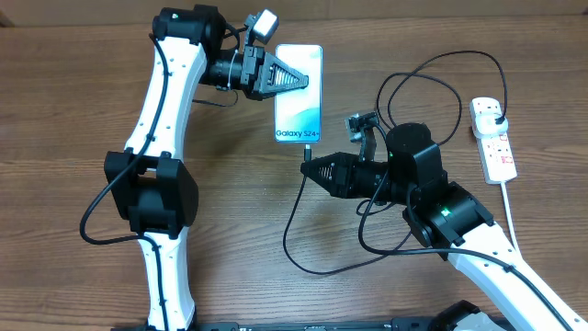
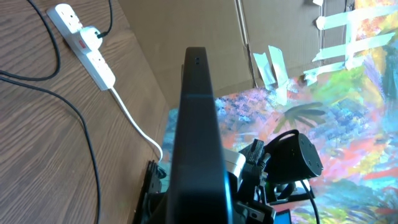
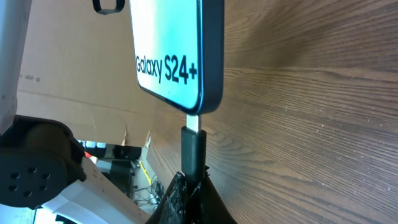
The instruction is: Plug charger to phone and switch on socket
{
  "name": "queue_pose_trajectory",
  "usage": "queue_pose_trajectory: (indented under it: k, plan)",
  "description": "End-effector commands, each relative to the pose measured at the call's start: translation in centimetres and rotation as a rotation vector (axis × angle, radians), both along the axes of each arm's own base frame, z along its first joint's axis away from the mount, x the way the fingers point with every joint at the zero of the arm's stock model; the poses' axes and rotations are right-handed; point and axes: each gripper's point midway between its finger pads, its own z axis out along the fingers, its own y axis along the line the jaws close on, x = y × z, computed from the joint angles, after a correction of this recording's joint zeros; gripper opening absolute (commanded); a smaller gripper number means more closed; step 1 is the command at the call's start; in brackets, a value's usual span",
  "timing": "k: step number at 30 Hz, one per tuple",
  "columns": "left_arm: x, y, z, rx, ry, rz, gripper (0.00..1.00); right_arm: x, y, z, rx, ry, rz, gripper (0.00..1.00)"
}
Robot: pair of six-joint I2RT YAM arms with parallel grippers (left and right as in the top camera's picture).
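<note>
The phone (image 1: 299, 101), its light teal screen reading "Galaxy S24+", is held off the table at its left edge by my left gripper (image 1: 307, 79), which is shut on it. In the left wrist view the phone (image 2: 198, 118) shows edge-on as a dark slab. My right gripper (image 1: 307, 166) is shut on the charger's black connector (image 3: 193, 149), just below the phone's bottom edge. The connector's metal tip (image 3: 194, 122) is not yet in the port in the phone (image 3: 177, 50). The thin black cable (image 1: 294, 234) loops back to a white plug (image 1: 496, 117) in the white socket (image 1: 494, 142).
The socket (image 2: 84, 43) lies at the table's right with its thick white cord (image 1: 511, 216) running toward the front edge. Black cable loops (image 1: 423, 87) lie between the right arm and the socket. Cardboard and a painted sheet (image 2: 348, 106) stand beyond the table.
</note>
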Motion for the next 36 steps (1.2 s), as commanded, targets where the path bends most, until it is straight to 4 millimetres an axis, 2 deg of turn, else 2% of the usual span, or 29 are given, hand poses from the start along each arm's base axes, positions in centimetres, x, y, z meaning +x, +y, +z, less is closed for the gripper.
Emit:
queue_pose_trajectory:
  k: [1, 12, 20, 36]
  plan:
    - [-0.1, 0.0, 1.6, -0.062, 0.0, 0.006, 0.04, 0.0, 0.0, 0.0, -0.014, -0.029, 0.008, 0.04]
    - [-0.6, -0.7, 1.4, -0.047, 0.009, -0.013, 0.05, 0.1, -0.1, -0.3, -0.039, -0.056, 0.011, 0.04]
    - [-0.6, -0.8, 1.1, -0.025, 0.055, -0.014, 0.05, -0.5, 0.8, -0.2, -0.051, -0.094, 0.038, 0.04]
    - [-0.7, -0.8, 0.5, 0.017, 0.064, -0.016, 0.05, -0.2, 1.2, 0.7, -0.036, -0.149, 0.041, 0.04]
